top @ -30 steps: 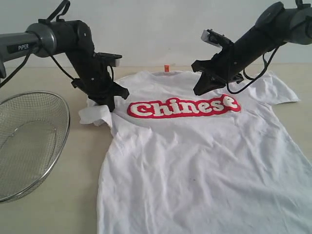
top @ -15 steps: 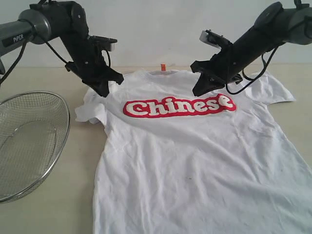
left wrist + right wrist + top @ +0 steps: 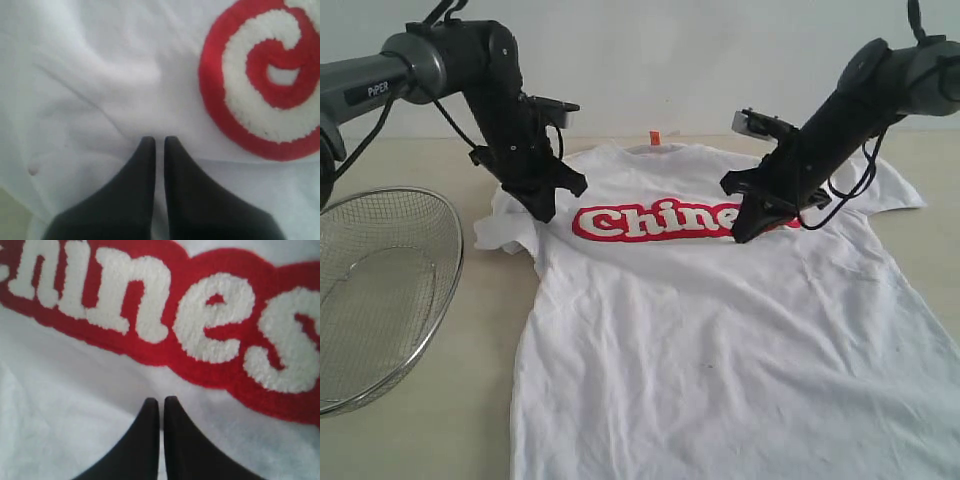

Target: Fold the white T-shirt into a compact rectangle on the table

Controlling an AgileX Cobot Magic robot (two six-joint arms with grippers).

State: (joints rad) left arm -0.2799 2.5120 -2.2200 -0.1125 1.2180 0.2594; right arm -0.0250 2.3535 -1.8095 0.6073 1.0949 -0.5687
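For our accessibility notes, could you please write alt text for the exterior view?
A white T-shirt lies face up on a beige table, the word "Chinese" in white lettering on red across its chest. Two black robot arms reach down to it: the left hand beside the lettering's start, the right hand covering its end. A wire basket sits at the picture's left.

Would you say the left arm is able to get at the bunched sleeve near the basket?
Probably yes: its shut pincer hangs right beside that sleeve, with nothing between them.
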